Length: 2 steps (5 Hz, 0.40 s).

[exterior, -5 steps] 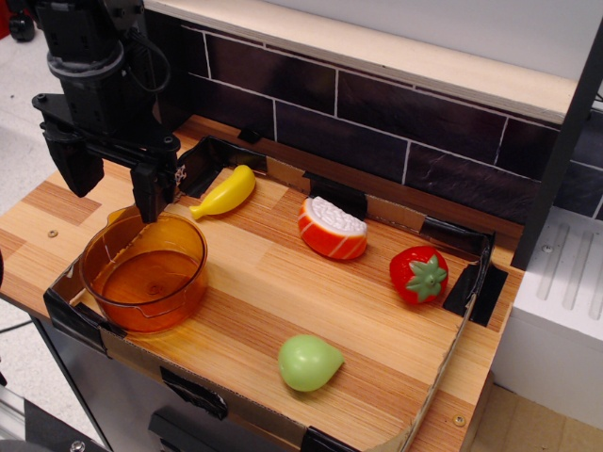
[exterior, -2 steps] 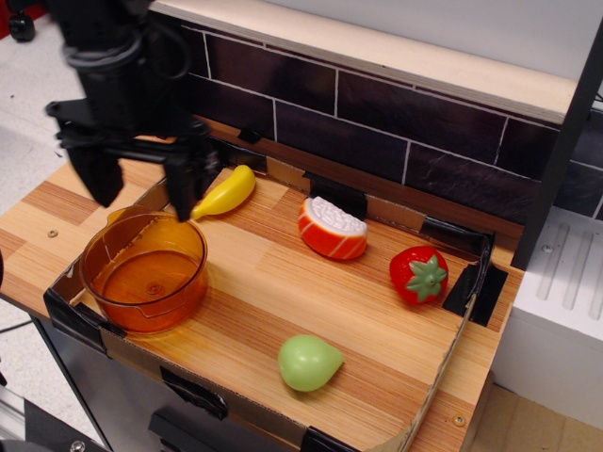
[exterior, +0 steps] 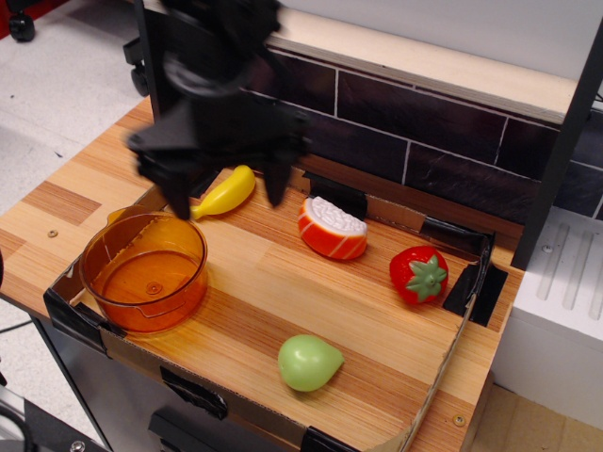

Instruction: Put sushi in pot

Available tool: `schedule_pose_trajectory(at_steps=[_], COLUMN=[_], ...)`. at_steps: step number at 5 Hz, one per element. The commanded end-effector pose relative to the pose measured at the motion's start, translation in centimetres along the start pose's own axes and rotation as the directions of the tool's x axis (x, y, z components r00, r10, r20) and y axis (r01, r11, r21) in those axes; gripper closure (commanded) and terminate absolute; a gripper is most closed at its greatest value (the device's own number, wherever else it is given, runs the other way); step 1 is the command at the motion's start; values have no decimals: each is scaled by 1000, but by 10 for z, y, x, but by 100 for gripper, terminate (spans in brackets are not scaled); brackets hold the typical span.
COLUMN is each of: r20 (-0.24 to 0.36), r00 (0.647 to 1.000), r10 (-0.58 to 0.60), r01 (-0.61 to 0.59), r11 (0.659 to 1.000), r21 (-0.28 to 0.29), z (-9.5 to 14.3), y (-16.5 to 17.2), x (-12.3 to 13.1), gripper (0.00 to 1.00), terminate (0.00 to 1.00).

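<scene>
Orange pot at left, sushi mid-board, black claw blurred, spread open above banana

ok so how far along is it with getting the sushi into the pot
Early. Nothing is done yet: the sushi sits untouched on the board and the pot is empty. In hand: the gripper is open and holding nothing, blurred, hanging over the banana between pot and sushi. Left: reach the sushi, grasp it, carry it to the pot and release.
</scene>
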<state>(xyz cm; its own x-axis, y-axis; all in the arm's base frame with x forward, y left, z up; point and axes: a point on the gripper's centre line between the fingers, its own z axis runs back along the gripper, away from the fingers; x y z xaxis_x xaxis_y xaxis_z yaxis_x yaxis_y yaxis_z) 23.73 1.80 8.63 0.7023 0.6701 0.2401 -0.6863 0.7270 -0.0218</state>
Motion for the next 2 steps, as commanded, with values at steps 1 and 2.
schedule_pose_trajectory(at_steps=[1, 2], r20=[-108, -141], r00=[980, 960], r10=[164, 242], r01=[-173, -260], r11=[982, 957], r21=[-81, -128], z=[1, -4], y=[-32, -43], x=[4, 5], gripper=[0, 0], terminate=[0, 0])
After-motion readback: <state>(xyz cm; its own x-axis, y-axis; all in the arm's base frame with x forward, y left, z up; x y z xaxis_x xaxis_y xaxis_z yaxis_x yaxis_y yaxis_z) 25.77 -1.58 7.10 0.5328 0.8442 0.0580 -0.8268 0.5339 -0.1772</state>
